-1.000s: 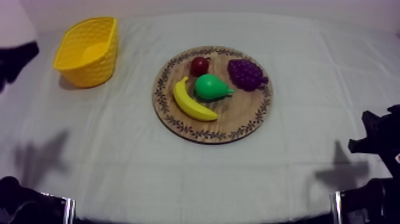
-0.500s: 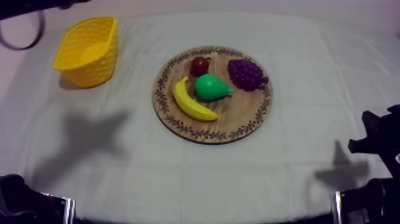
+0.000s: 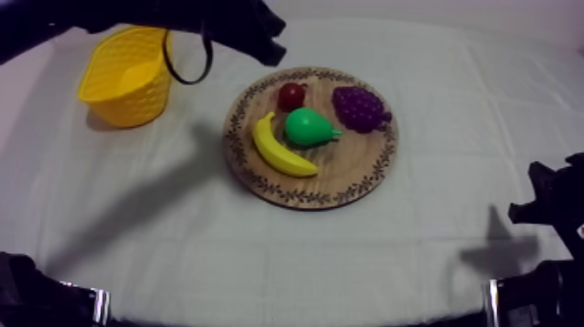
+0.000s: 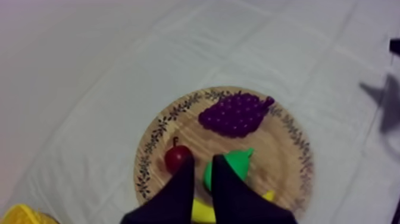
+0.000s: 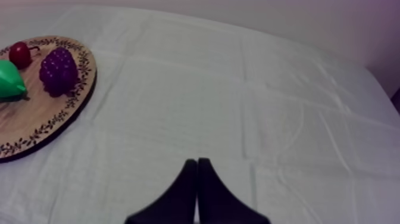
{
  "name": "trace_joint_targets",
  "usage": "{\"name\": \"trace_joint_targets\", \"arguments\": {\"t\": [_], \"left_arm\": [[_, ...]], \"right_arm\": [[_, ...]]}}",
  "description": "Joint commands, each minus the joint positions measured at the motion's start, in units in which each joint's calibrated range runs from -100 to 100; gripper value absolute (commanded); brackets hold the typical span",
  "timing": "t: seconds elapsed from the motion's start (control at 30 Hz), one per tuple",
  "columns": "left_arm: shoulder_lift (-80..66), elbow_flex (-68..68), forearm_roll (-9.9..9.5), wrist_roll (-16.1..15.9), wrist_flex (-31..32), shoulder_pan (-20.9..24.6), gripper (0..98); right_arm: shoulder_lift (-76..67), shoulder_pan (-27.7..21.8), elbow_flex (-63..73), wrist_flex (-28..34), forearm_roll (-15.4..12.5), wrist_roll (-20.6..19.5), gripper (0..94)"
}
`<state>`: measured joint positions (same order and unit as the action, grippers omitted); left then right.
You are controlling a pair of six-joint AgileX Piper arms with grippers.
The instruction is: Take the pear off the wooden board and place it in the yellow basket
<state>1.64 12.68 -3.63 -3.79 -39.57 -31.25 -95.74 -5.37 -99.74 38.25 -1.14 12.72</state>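
Note:
The green pear (image 3: 308,128) lies in the middle of the round wooden board (image 3: 348,178), between the banana (image 3: 280,148) and the grapes (image 3: 359,108). A small red fruit (image 3: 291,95) sits just behind it. My left arm reaches in from the upper left, and its gripper (image 3: 269,43) hangs above the cloth just past the board's far left rim. In the left wrist view the left gripper (image 4: 202,159) is open by a narrow gap, with the pear (image 4: 238,164) showing just beyond its tips. My right gripper (image 5: 197,162) is shut on nothing above bare cloth.
The yellow basket (image 3: 126,74) stands at the far left, under my left arm. My right arm (image 3: 547,204) rests at the lower right edge. Bare cloth surrounds the board in front and to the right.
My left arm has swung in from the far upper left, over the basket, toward the board's far rim; its shadow has slid right. The right arm and the fruit have not moved.

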Motion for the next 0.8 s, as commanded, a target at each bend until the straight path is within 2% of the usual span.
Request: {"name": "trace_joint_targets", "arguments": {"t": [0.0,0.07,0.13,0.17,0.3,0.4,0.5,0.57,0.67,0.7,0.77], "left_arm": [[1.97,1.16,2.68,-8.79,1.68,0.37,13.7],[2.74,3.24,4.62,-12.25,4.67,0.73,13.9],[3.37,4.93,4.62,-13.77,6.75,0.90,14.2],[3.69,5.57,3.68,-13.43,7.35,0.83,14.4],[5.00,7.41,-2.33,-8.53,8.53,-0.07,14.8],[5.74,7.49,-4.04,-7.22,8.06,-0.34,15.9],[6.07,7.39,-4.64,-7.03,6.96,-0.27,22.8],[6.16,7.60,-4.72,-6.81,6.63,0.06,36.8],[6.15,7.99,-4.18,-7.73,6.47,0.41,70.2],[6.10,8.12,-4.01,-8.12,6.55,0.45,77.9],[5.97,8.27,-3.34,-8.87,6.71,0.47,87.2]], "right_arm": [[-0.02,0.01,-0.04,-0.03,0.00,0.00,0.3],[-0.02,0.01,-0.04,-0.03,0.00,0.00,0.3],[-0.02,0.01,-0.04,-0.03,0.00,0.00,0.3],[-0.02,0.01,-0.04,-0.03,0.00,0.00,0.3],[-0.02,0.01,-0.04,-0.03,0.00,-0.01,0.3],[-0.02,0.01,-0.04,-0.03,0.00,-0.01,0.3],[-0.02,0.01,-0.04,-0.03,0.00,0.00,0.3],[-0.02,0.01,-0.04,-0.03,0.00,0.00,0.3],[-0.02,0.01,-0.04,-0.03,0.00,0.00,0.3],[-0.02,0.01,-0.04,-0.03,0.00,0.00,0.3],[-0.02,0.01,-0.04,-0.03,0.00,0.00,0.3]]}}
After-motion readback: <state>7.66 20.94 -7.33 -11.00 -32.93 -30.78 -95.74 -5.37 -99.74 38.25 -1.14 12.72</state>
